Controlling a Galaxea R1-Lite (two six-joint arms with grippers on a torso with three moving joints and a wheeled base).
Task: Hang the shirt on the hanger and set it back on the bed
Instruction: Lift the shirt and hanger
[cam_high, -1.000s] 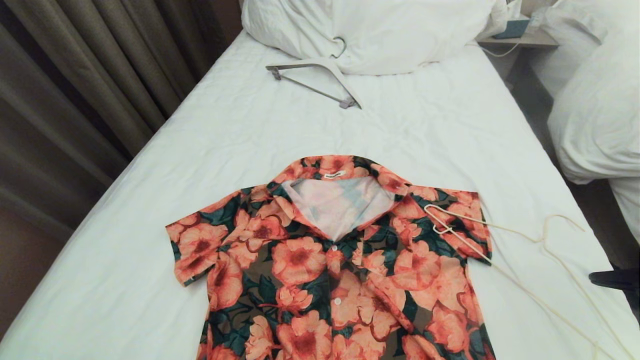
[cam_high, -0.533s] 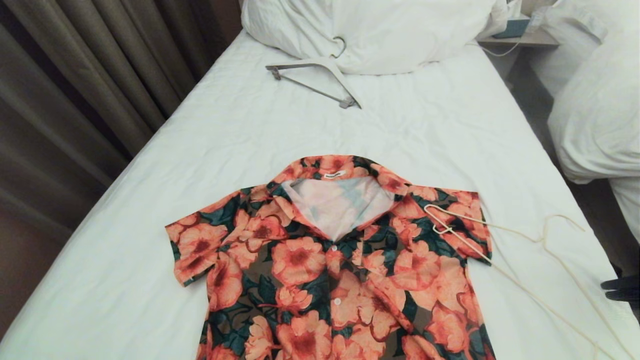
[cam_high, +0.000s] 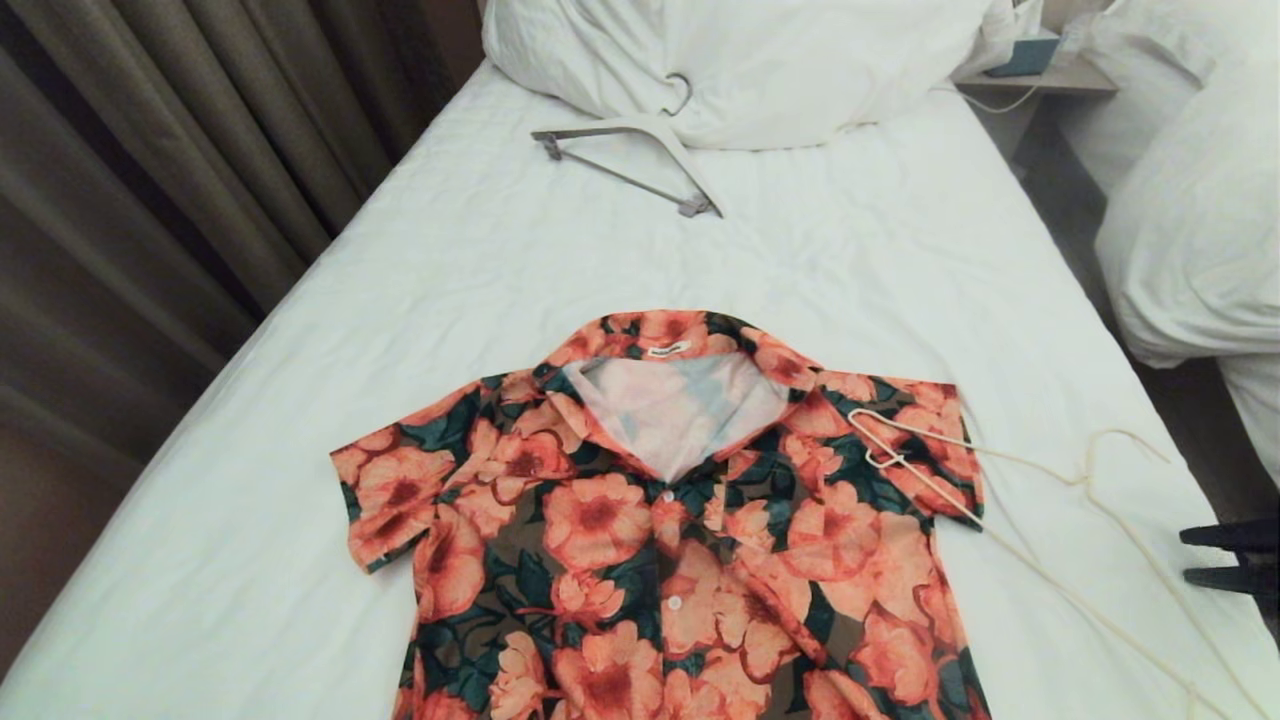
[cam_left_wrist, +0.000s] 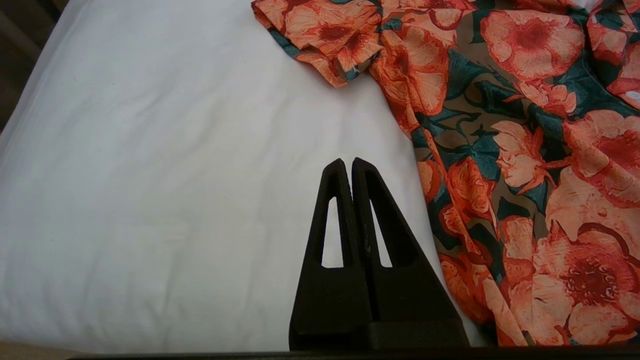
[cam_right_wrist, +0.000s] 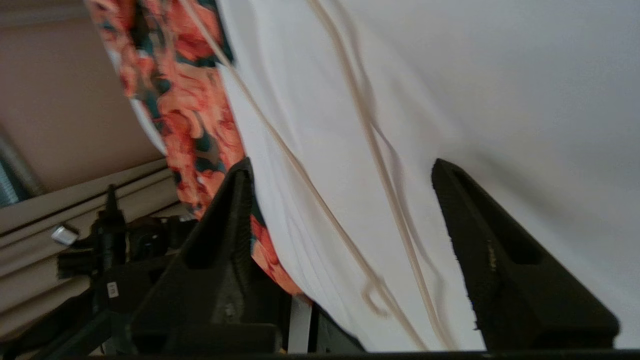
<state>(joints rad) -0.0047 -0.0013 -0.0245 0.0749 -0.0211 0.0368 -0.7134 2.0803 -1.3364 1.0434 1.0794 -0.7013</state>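
The shirt (cam_high: 640, 540), with coral flowers and dark green leaves, lies flat and face up on the bed's white sheet (cam_high: 600, 260), collar toward the pillow. The thin cream wire hanger (cam_high: 1082, 480) lies to the shirt's right, one end over the shirt's shoulder. My right gripper (cam_high: 1186, 556) is at the bed's right edge, open, close by the hanger. In the right wrist view the gripper (cam_right_wrist: 341, 167) frames the hanger's wires (cam_right_wrist: 310, 190) without touching them, and the shirt's hem (cam_right_wrist: 190, 100) is off to one side. My left gripper (cam_left_wrist: 347, 162) is shut and empty over bare sheet beside the shirt (cam_left_wrist: 525, 150).
A thicker pale hanger (cam_high: 630, 160) with a grey bar lies near the big white pillow (cam_high: 760, 60). Brown curtains (cam_high: 150, 180) hang along the bed's left side. A second bed with a rumpled duvet (cam_high: 1190, 230) and a nightstand (cam_high: 1040, 70) stand to the right.
At the right edge of the head view my right gripper has gone from one dark shut shape to two parted fingers. Shirt, hanger and left arm have not moved.
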